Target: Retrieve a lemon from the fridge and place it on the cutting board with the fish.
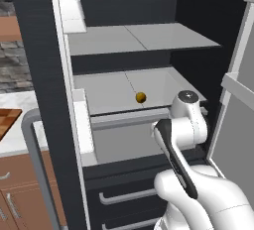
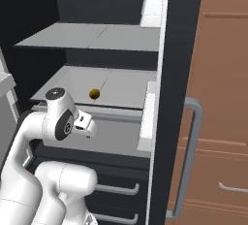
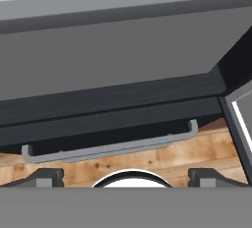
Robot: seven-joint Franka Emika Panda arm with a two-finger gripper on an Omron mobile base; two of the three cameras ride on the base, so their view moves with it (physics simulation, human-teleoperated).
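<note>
The fridge [image 1: 149, 40] stands with both doors swung wide, so its grey shelves fill the middle of both base views. The lemon [image 1: 141, 96] sits alone on the lower shelf, near the centre of the left base view and left of centre in the right base view [image 2: 94, 93]. Bare shelf lies on every side of it, and it is set back from the shelf's front lip. Above it the upper shelf leaves a tall open gap.

The arm rises from the lower right of the left base view, its wrist bent in front of the shelf's front edge, below and to the right of the lemon and well apart from it. The open left door's edge and its grey bar handle [image 1: 37, 164] run down the left side of that view. In the right base view the other door's edge and handle [image 2: 191, 156] stand right of centre.

At the far left of the left base view, a corner of the cutting board [image 1: 7, 120] rests on the pale counter.

In the hand view the gripper [image 3: 127, 177] looks down at a black drawer front with a grey drawer handle [image 3: 110, 146] and wooden floor [image 3: 197, 148] below. Its two dark fingertips [image 3: 47, 177] stand far apart near the bottom corners, spread wide and holding nothing.
</note>
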